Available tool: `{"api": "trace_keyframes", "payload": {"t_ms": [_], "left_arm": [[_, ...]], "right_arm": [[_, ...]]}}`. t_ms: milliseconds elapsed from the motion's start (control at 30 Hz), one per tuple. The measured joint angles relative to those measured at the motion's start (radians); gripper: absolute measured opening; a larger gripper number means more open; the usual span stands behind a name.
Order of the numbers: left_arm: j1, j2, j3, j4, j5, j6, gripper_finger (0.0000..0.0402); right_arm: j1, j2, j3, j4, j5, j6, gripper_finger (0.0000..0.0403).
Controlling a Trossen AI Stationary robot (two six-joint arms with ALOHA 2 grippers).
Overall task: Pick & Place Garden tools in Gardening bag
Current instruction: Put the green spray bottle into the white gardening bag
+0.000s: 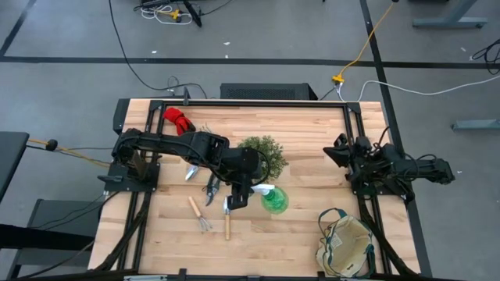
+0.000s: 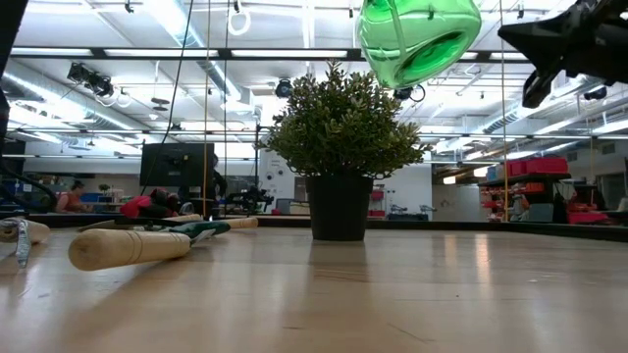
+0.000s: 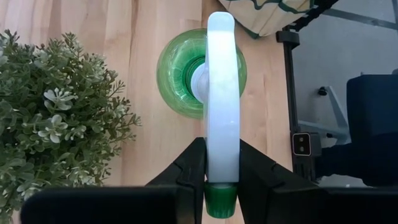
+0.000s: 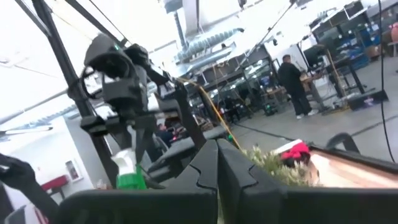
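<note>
A: We are holding the green round spray bottle with the white trigger head (image 1: 273, 199), lifted clear of the wooden table (image 1: 312, 148). Our left hand (image 3: 222, 180) is clamped on the white part, with the green body hanging below it, just right of centre in the overhead picture.

B: And the rounded beige canvas bag with dark green trim (image 1: 344, 243)?

A: It is sitting at the lower right of the overhead frame, well apart from the bottle. We are seeing nothing in it that we can name, so we are judging the job as barely started.

B: What is left on the table?

A: The red gloves (image 1: 178, 119) are lying at the upper left. The dark-handled pruning shears (image 1: 212, 188) and the wooden-handled metal tools (image 1: 200, 214) are lying left of centre, below the arm. The bushy green plant in the dark pot (image 1: 263, 152) is standing just above the bottle and is staying out of this.

B: Our other arm?

A: Our right hand (image 4: 217, 168) is moving at the right edge, fingers pressed together, holding nothing.
</note>
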Motion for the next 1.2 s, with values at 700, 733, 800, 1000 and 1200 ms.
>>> {"api": "trace_keyframes", "payload": {"t_ms": [700, 733, 800, 1000, 1200], "left_arm": [[0.0, 0.0, 0.0, -0.002, 0.002, -0.021, 0.0068], [0.0, 0.0, 0.0, -0.002, 0.004, -0.021, 0.0067], [0.0, 0.0, 0.0, -0.004, 0.011, -0.023, 0.0067], [0.0, 0.0, 0.0, -0.019, 0.012, -0.026, 0.0068], [0.0, 0.0, 0.0, -0.043, 0.012, -0.026, 0.0069]], "right_arm": [[0.0, 0.341, 0.397, -0.129, 0.045, -0.085, 0.0001], [0.0, 0.368, 0.424, -0.141, 0.045, -0.085, 0.0001], [0.0, 0.422, 0.485, -0.17, 0.045, -0.086, 0.0001], [0.0, 0.577, 0.678, -0.255, -0.008, -0.138, 0.0001], [0.0, 0.698, 0.869, -0.342, -0.024, -0.214, 0.0001]]}}
